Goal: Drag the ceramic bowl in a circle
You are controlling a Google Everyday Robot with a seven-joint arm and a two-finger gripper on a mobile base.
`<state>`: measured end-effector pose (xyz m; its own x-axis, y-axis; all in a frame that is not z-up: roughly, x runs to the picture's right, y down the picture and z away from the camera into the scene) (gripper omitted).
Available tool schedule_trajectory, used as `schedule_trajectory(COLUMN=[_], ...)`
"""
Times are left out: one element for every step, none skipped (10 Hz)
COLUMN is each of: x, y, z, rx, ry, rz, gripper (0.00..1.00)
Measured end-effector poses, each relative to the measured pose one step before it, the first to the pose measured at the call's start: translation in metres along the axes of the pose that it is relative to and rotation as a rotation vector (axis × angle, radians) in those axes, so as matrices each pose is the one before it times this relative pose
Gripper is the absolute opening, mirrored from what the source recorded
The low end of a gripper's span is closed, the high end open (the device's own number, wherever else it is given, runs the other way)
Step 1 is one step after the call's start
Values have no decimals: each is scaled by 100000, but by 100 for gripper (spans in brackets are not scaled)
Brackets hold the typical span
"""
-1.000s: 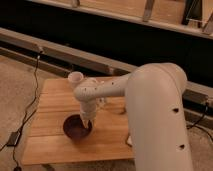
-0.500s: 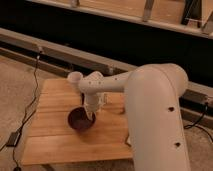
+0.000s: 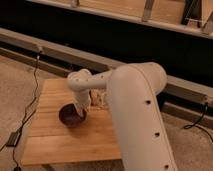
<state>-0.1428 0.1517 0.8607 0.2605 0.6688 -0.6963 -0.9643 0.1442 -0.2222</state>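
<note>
Gripper (image 3: 81, 109) is seen lowered at the right rim of the ceramic bowl (image 3: 69, 116), pointed down from the wrist. Contact with the rim is not resolved, and whether it is open or clamped cannot be told. Bowl is set upright on the wooden table (image 3: 60, 145), left of centre on the top and well inside all edges. It is read as round, dark maroon and glossy, with a slightly lighter inside. White arm (image 3: 135, 110) is routed in from the lower right. Its thick upper link fills much of the foreground and covers the right part of the table, and the thinner forearm is bent over the back of the top toward the bowl. A small pale object (image 3: 98, 100) is partly seen just right of the gripper, against the arm; what it is cannot be told. Speckled floor (image 3: 20, 80) is seen left of the table, with a black cable (image 3: 34, 85) run across it toward a small dark box (image 3: 12, 139) near the table's left-front corner. A grey rail (image 3: 60, 52) is run across behind the table, with dark panelling above. A second cable (image 3: 197, 120) is seen at far right.
</note>
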Motion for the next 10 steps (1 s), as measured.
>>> schedule_trajectory(x=[-133,67,438,779,1258,983,1918,1433,1494,2136], y=[1046,1285,1462,931,784,485,684,362,97,-562], z=[-297,-402,-456,-307,-185,-88,-32,33,67,69], rx=[-482,-848,-765,-52,631,596,1352,1069,1427,2912], ry=[-358,-512,-165,469,1519,1238,2708,2222,2515,3841], rz=[-1986,-2836,-3455,-2841,-2957,-2035,-3558,-2311,-2074,-2260], gripper=[0,0,0,0,0,0,0,0,0,0])
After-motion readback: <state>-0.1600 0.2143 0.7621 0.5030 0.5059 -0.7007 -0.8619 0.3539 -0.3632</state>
